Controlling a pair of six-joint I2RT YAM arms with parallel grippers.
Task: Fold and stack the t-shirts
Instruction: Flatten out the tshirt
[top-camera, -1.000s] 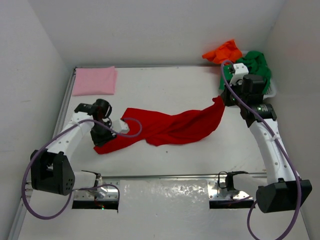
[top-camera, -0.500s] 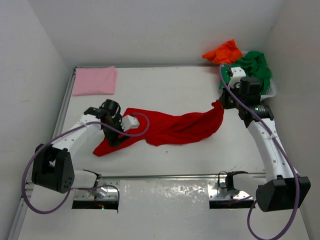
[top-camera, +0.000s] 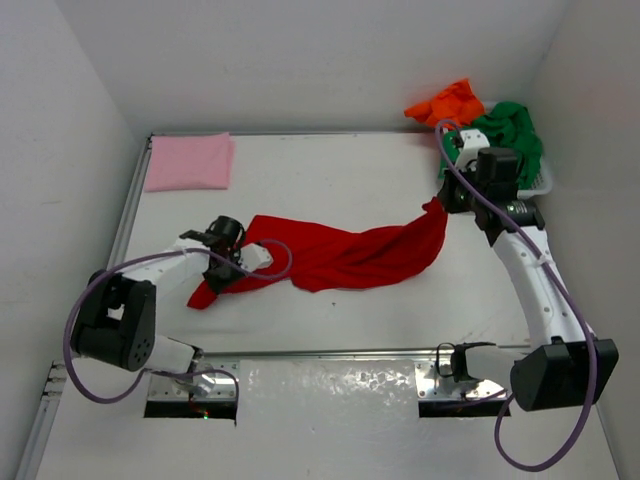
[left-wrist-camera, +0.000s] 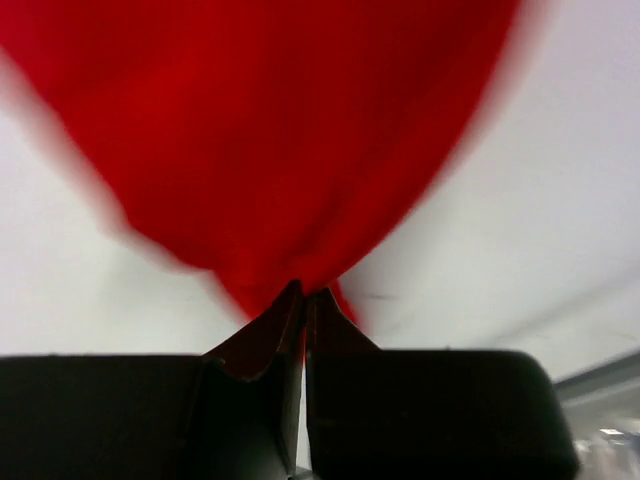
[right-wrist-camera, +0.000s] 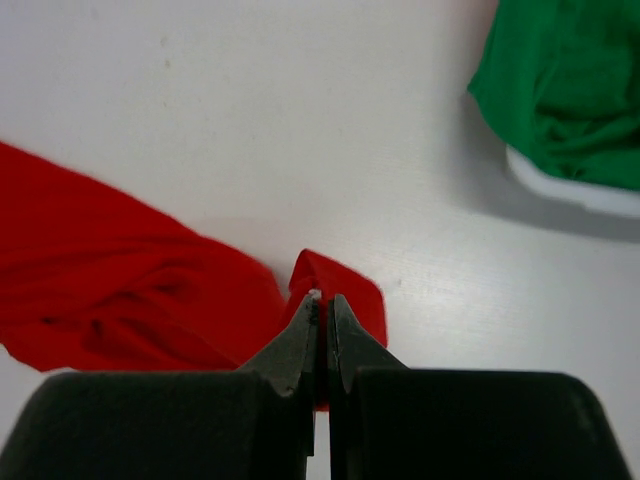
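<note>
- 1 of the 4 t-shirts is judged finished: the pink t-shirt (top-camera: 188, 161) is seen folded into a flat rectangle at the far left corner of the table (top-camera: 330, 170).
- The red t-shirt (top-camera: 340, 252) is the one being worked on. It is stretched in a long, rumpled band across the middle of the table, it is not spread flat, and no fold is made in it yet.
- The left hand (top-camera: 228, 262) is closed tight on the near left end of the red t-shirt; in the wrist view a bunch of red cloth is pinched at the shut tips.
- The right hand (top-camera: 443, 205) is likewise closed, with a small fold of the right end of the red t-shirt caught between its tips, near the basket (top-camera: 540, 183).
- The green t-shirt (top-camera: 510, 130) is heaped, unfolded, in the white basket at the far right.
- The orange t-shirt (top-camera: 448, 102) is crumpled by the far wall, just beside the green one; whether it lies in the basket cannot be told.
- About a quarter of the task is judged done: 3 t-shirts are left to be flattened, folded and stacked, presumably on the pink one.
</note>
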